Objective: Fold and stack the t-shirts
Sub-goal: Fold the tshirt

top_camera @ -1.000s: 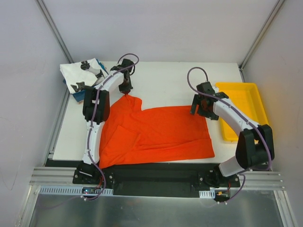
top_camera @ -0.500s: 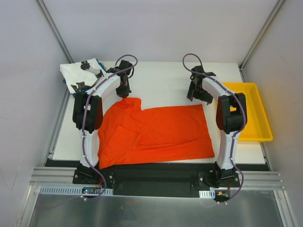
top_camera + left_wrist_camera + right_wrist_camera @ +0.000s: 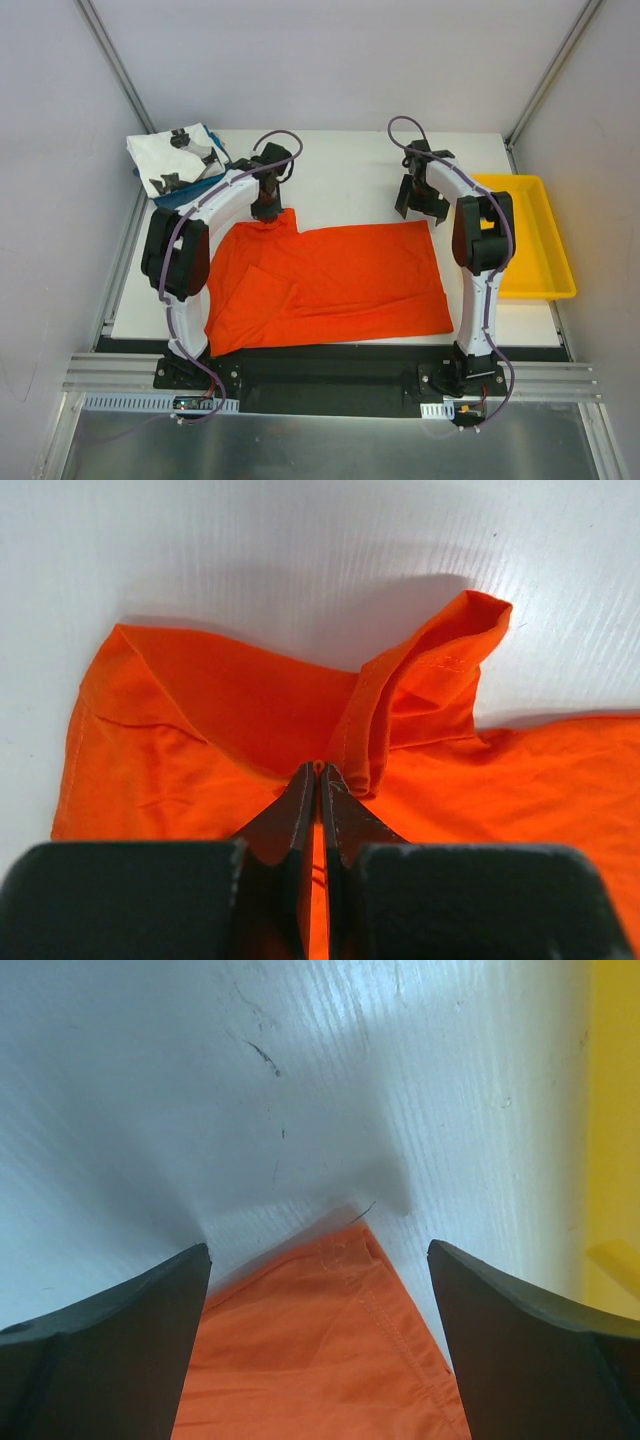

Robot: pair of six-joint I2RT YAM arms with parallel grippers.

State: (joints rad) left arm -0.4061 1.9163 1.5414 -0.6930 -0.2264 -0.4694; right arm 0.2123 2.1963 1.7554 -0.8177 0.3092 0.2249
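Orange-red t-shirt (image 3: 330, 275): spread flat on the white table (image 3: 340, 165), reaching from both pincers back toward the arm bases, with a flap folded over on its left side.
Left pincer (image 3: 318, 770): fingers pressed together, pinching a raised fold at the shirt's far left corner; a sleeve is bunched just beyond the tips.
Right pincer (image 3: 318, 1248): fingers spread wide, holding nothing; the shirt's far right corner lies between them.
Yellow tray (image 3: 540, 240): just right of the right pincer.
White printed t-shirt (image 3: 175, 160): beyond and left of the left pincer, lying on a blue bin.
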